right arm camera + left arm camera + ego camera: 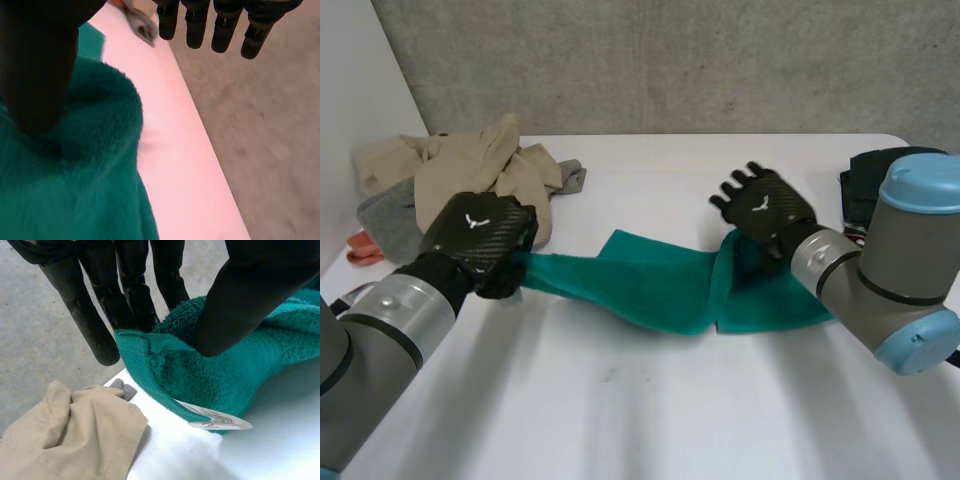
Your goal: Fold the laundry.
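Observation:
A teal towel [665, 285] lies stretched across the white table [650, 400] between my two hands. My left hand [480, 243] is at the towel's left end and is shut on it. In the left wrist view the thumb [235, 305] and fingers [125, 295] pinch that end of the towel [210, 375], beside its white label [215, 419]. My right hand [765, 205] hovers over the towel's right part, where the cloth rises in a ridge up to its palm. Its fingers [215, 25] are straight and off the cloth, and its thumb [40, 65] rests on the towel [75, 175].
A heap of beige clothes [470, 165] lies at the back left with a grey cloth [390, 220] and an orange piece [362, 247] beside it. A dark garment [865, 185] sits at the back right behind my right arm. The table's far edge [200, 130] runs close to the right hand.

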`<act>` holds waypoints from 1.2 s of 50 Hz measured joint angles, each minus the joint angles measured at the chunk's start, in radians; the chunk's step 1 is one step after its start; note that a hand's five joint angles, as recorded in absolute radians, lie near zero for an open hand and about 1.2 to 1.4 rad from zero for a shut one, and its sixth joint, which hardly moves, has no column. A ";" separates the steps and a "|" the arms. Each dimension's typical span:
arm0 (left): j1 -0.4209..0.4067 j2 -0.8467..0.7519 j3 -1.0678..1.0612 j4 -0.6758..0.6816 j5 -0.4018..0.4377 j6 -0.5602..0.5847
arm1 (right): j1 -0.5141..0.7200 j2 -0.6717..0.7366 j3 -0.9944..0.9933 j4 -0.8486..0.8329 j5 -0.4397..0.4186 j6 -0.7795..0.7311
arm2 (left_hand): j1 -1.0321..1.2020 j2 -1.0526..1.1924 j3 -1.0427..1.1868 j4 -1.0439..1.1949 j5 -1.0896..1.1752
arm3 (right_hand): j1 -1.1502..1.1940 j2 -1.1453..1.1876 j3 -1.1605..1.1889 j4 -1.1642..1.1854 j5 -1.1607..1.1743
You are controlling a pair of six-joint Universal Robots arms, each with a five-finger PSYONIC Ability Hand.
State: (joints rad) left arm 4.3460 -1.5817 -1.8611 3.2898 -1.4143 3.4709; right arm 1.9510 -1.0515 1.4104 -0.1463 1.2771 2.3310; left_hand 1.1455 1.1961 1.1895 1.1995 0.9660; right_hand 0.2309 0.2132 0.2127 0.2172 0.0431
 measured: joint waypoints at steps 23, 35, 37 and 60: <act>0.057 -0.037 0.033 0.007 0.008 -0.008 | 0.040 -0.252 0.381 0.054 0.205 0.528 | 0.000 0.000 0.000 0.000 0.000 | 0.266 0.280 0.286 0.283 0.292; 0.056 -0.050 0.039 0.009 0.008 -0.009 | 0.119 -0.015 0.321 -0.174 0.217 0.371 | 0.000 0.000 0.000 0.000 0.000 | 0.314 0.330 0.332 0.329 0.333; 0.056 -0.052 0.040 0.009 0.009 -0.009 | 0.120 0.017 0.303 -0.198 0.222 0.335 | 0.000 0.000 0.000 0.000 0.000 | 0.332 0.349 0.350 0.347 0.349; 0.092 0.079 0.080 -0.027 0.002 -0.002 | -0.076 -0.401 0.067 0.385 0.284 0.182 | 0.000 0.000 0.001 0.000 0.000 | 0.891 0.963 0.972 0.981 0.934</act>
State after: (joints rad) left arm 4.4382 -1.5023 -1.7808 3.2630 -1.4124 3.4689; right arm 1.8752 -1.4524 1.4775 0.2385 1.5607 2.5134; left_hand 1.1455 1.1961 1.1904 1.1997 0.9660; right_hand 1.1221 1.1761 1.1846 1.1986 0.9769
